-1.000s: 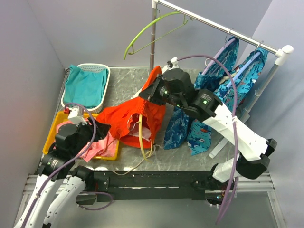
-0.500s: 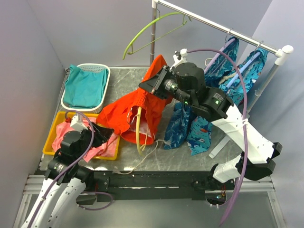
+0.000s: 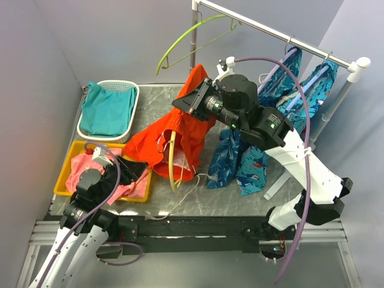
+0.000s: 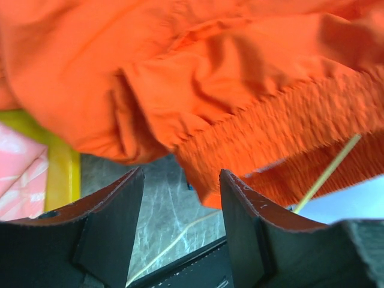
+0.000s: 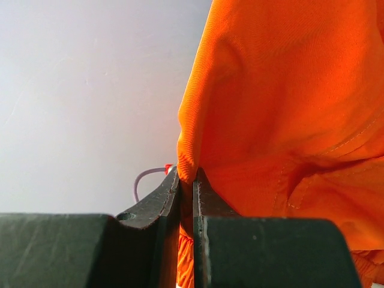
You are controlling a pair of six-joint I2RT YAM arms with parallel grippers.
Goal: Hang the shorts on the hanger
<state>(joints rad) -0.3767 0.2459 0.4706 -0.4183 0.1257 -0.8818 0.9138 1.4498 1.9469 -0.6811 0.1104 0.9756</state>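
Note:
The red-orange shorts [image 3: 162,137] hang from my right gripper [image 3: 183,103], which is shut on a fold of the fabric [image 5: 282,102] and holds it up above the table; the lower part still rests on the table. A thin yellow hanger [image 3: 173,163] curves down inside the shorts' opening; its metal hook shows at the top of the opening. My left gripper [image 3: 135,168] is open and empty, low by the shorts' left edge. In the left wrist view its jaws [image 4: 180,192] stand apart just below the gathered waistband [image 4: 282,138], with a yellow rod [image 4: 327,174] to the right. The pale drawstring [image 3: 180,203] trails on the table.
A yellow tray [image 3: 60,180] with a pink cloth [image 3: 81,171] lies at front left, a white basket [image 3: 135,96] with a teal cloth behind it. A rack bar [image 3: 270,31] carries a lime-green hanger [image 3: 180,42] and teal patterned garments [image 3: 252,162] at right.
My right gripper has lifted the shorts higher and toward the back, and more fabric hangs off the table. My left arm has stayed nearly in place, its gripper still open.

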